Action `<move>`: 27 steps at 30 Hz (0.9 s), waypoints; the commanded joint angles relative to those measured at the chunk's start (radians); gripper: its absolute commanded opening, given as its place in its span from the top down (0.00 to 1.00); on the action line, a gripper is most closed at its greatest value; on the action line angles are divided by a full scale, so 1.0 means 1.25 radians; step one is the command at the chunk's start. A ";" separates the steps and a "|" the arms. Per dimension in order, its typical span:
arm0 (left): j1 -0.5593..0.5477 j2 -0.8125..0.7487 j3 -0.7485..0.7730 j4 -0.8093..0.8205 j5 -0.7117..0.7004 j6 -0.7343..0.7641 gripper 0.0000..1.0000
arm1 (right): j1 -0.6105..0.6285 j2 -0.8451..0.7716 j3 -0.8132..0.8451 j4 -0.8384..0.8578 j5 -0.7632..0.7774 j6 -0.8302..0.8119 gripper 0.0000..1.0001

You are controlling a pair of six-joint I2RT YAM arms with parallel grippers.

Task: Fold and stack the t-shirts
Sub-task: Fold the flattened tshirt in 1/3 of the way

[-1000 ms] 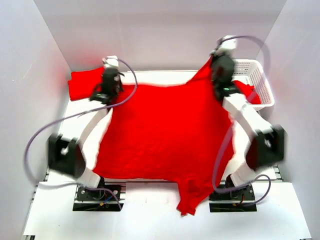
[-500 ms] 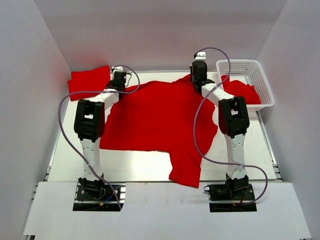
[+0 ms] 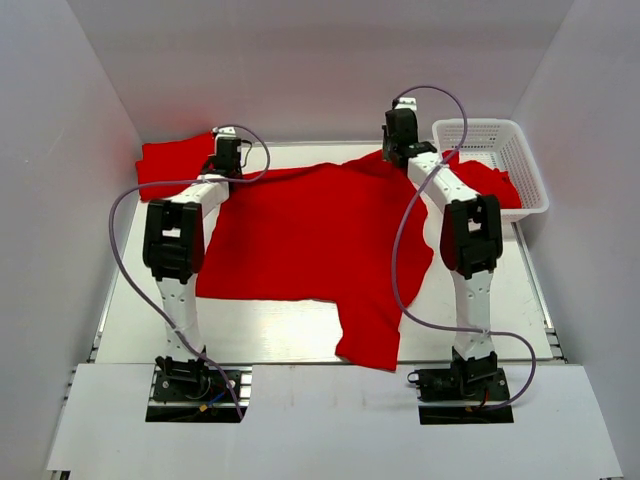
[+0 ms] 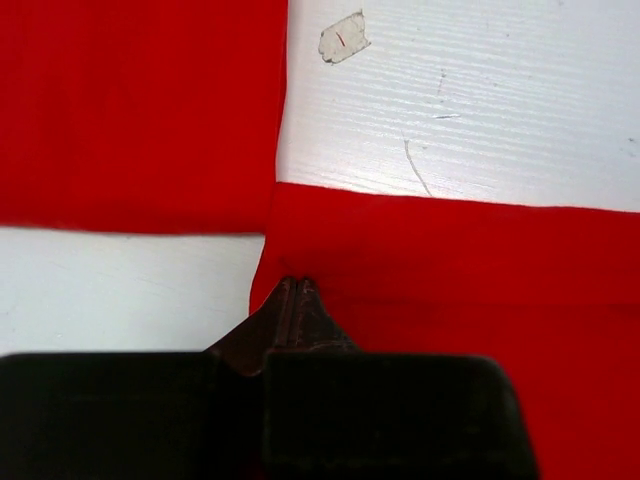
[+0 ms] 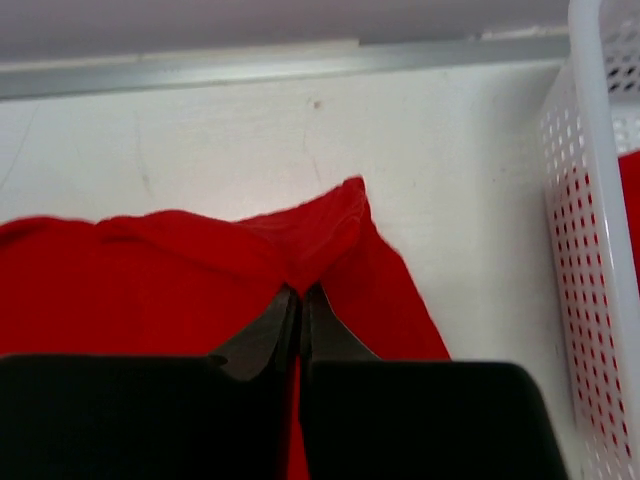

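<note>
A spread t-shirt lies open across the middle of the desk. One sleeve trails toward the near edge, ending between the two arm bases and closer to the right one. The body of the cloth is mostly flat and fills the space between the two outstretched arms. At its far left corner, the left gripper is closed tight, its tips pinching the edge of the cloth right where the corner meets bare desk. At the far right corner, the right gripper is likewise clamped narrow on the cloth, which bunches into a small raised fold just beyond its tips. Beyond the left gripper, a folded t-shirt sits in the far left corner of the desk, just beside the spread one, the two touching where they meet. In the far right corner stands a white lattice basket, close beside the right gripper, with a third t-shirt heaped inside it.
</note>
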 commanded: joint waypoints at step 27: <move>0.048 -0.273 -0.192 -0.028 0.030 0.045 1.00 | -0.005 -0.324 -0.166 -0.572 -0.190 0.207 1.00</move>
